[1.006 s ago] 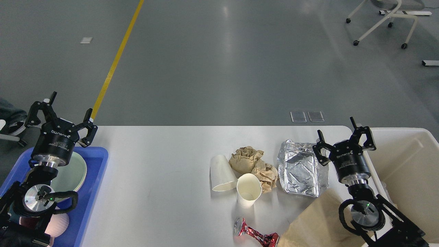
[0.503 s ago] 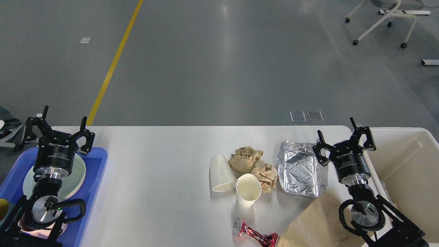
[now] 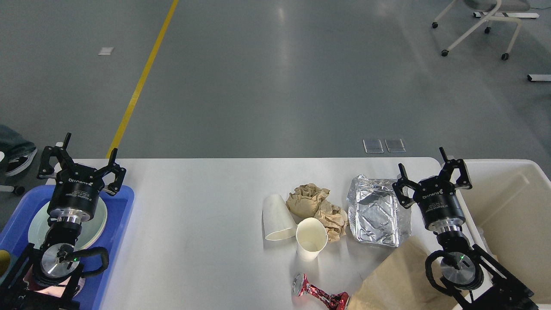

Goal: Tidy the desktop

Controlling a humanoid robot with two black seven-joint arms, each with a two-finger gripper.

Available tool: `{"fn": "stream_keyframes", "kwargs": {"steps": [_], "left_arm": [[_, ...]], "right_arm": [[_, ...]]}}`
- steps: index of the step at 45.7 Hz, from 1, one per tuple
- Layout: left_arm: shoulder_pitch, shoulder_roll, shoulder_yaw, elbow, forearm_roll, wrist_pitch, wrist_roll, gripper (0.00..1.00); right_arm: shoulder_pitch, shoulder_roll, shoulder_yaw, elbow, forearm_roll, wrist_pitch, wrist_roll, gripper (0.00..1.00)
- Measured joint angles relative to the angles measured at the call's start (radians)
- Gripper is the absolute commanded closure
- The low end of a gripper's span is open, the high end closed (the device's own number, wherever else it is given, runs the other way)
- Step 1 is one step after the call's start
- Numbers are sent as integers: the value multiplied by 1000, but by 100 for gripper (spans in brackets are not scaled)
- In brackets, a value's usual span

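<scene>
Both grippers stood with jaws spread and empty above the two ends of the desktop (image 3: 206, 206).

The left gripper (image 3: 82, 161) had its fingers wide apart, holding nothing, above the far edge of a blue tray (image 3: 116, 228) that carried a pale green plate (image 3: 97, 221) at the table's left end. The right gripper (image 3: 430, 172) also had its fingers parted and empty, just beside a crumpled foil tray (image 3: 374, 215) and near the rim of a cream bin (image 3: 508, 206) on the right. Between the arms, the white desktop filled the lower middle of the view and bore a tipped paper cup (image 3: 277, 217), an upright paper cup (image 3: 311, 243), crumpled brown paper (image 3: 316, 204), a crushed red can (image 3: 320, 293) and a brown paper bag (image 3: 396, 280).
</scene>
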Motion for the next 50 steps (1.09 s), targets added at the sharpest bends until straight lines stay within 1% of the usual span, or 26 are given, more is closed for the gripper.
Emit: {"fn": "stream_keyframes", "kwargs": {"steps": [14, 28, 41, 45, 50], "left_arm": [[11, -19, 16, 6, 8, -12, -2, 4], [2, -33, 47, 64, 6, -43, -2, 4], [6, -28, 47, 126, 3, -174, -18, 4], [7, -28, 46, 132, 1, -196, -18, 4], [9, -27, 44, 135, 1, -203, -18, 4]], "right_arm": [[0, 0, 0, 0, 0, 0, 0, 0], [0, 0, 0, 0, 0, 0, 0, 0], [0, 0, 0, 0, 0, 0, 0, 0], [0, 0, 0, 0, 0, 0, 0, 0], [0, 0, 0, 0, 0, 0, 0, 0]]}}
